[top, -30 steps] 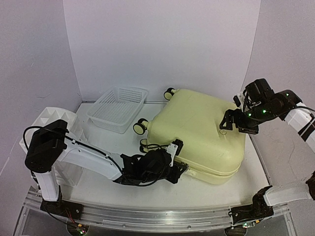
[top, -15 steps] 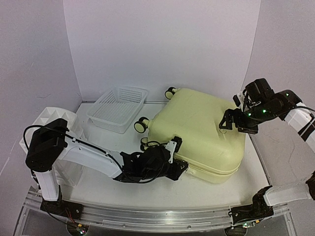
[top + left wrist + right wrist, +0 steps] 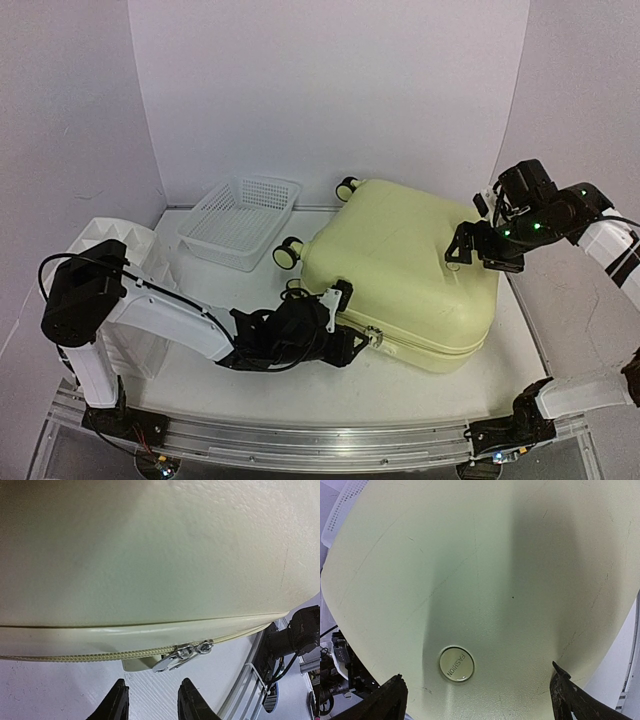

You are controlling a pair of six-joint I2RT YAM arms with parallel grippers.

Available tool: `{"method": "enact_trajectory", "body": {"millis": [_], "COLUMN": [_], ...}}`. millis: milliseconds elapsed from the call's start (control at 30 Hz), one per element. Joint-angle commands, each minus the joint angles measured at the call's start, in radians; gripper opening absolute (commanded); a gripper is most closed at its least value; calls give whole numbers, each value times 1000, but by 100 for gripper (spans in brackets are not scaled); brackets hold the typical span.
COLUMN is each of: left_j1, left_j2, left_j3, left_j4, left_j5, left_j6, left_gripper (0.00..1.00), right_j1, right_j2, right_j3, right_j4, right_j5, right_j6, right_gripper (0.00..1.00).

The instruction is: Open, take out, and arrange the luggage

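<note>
The luggage (image 3: 400,270) is a pale yellow hard-shell suitcase lying flat and closed, with its wheels (image 3: 286,254) to the left. My left gripper (image 3: 360,343) hovers low over the table at its front edge. In the left wrist view the luggage (image 3: 150,555) fills the top, and the silver zipper pulls (image 3: 186,656) hang on the closed zipper just beyond my open, empty left gripper (image 3: 152,702). My right gripper (image 3: 466,250) hovers over the lid's right side. In the right wrist view it (image 3: 477,697) is wide open above the lid (image 3: 485,570), near a round "FASHION" badge (image 3: 456,663).
A white mesh basket (image 3: 243,220) stands at the back left beside the suitcase wheels. A white drawer organizer (image 3: 110,240) stands at the far left. White walls close in the back and sides. The right arm's base (image 3: 295,635) shows at the table's near edge.
My left arm has drawn back a little to the left along the suitcase's front edge, uncovering the zipper pulls. The right arm and the suitcase have not moved.
</note>
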Motion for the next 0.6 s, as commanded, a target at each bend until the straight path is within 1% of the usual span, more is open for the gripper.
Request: {"method": "enact_trajectory", "body": {"millis": [0,233,300,433,567], "left_j1": [31,28,14,-15,-33], "left_j2": [-18,27,39,47,62], "left_j3": [19,66,78,82,105], "left_j4": [-8,-9,-9,-12,-23], "left_j5": [14,5,-38,-159,-219], "left_j6": [-19,14,20,27,69], "left_gripper": [34,31,31,28,24], "right_j1": [9,10,9,9,8], "right_j2": [12,4,2,2,3], "right_j3": [-15,-13,-14,-14,-14], "right_j4": [-4,-3,-4,-3,-4], "right_j5": [-29,-26,-24,-26,-26], "right_j6": [10,13,14,14,14], "right_gripper": [98,98,98,98,98]}}
